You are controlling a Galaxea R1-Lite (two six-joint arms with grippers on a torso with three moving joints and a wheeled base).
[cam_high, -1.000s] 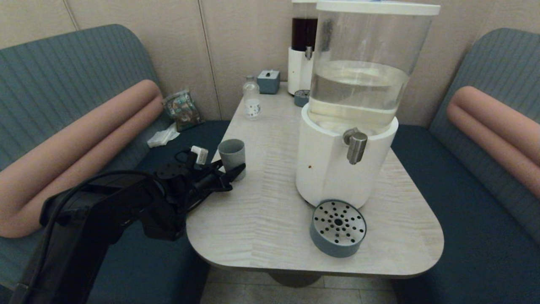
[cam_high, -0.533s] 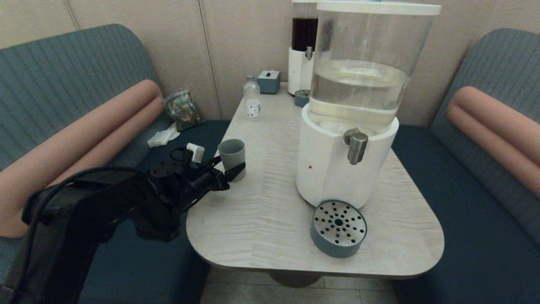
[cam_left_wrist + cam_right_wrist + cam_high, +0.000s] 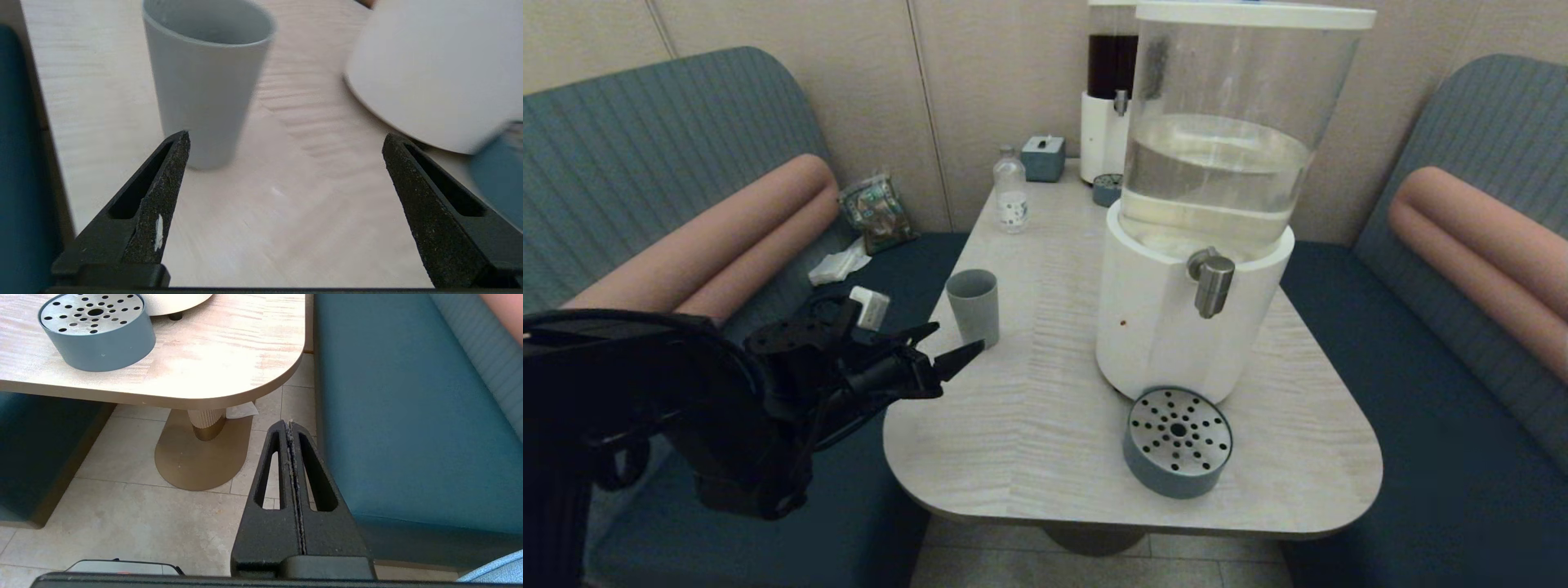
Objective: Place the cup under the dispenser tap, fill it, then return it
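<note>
The table [image 3: 1029, 408] is a pale wood-grain top with rounded corners, standing on a single brass-coloured pedestal foot [image 3: 200, 457] over light floor tiles [image 3: 122, 506]; teal upholstered benches [image 3: 1421, 392] close it in on both sides, each with a salmon-pink bolster [image 3: 711, 237] across a ribbed grey-blue back, and beige wall panels [image 3: 996, 82] run behind. The cup [image 3: 973, 305] stands upright near the table's left edge, well apart from the dispenser tap [image 3: 1212, 282], which juts from the white base of the large dispenser [image 3: 1201, 212] with pale liquid in its clear tank; a round blue-grey tray [image 3: 1177, 441] with a perforated metal top sits on the table just in front of that base. At the far end stand a small clear bottle [image 3: 1010, 198], a small blue-grey box [image 3: 1043, 158] and a second dispenser [image 3: 1109, 90] holding dark liquid; a crinkled packet [image 3: 876, 211] and a white tissue [image 3: 840, 265] lie on the left bench. The left gripper [image 3: 939, 349] hovers at the table's left edge just short of the cup, its fingers [image 3: 163, 196] spread wide and holding nothing, the cup standing free beyond them; the right gripper [image 3: 290, 426] hangs low beside the right bench, below table height, its fingers pressed together and empty.
</note>
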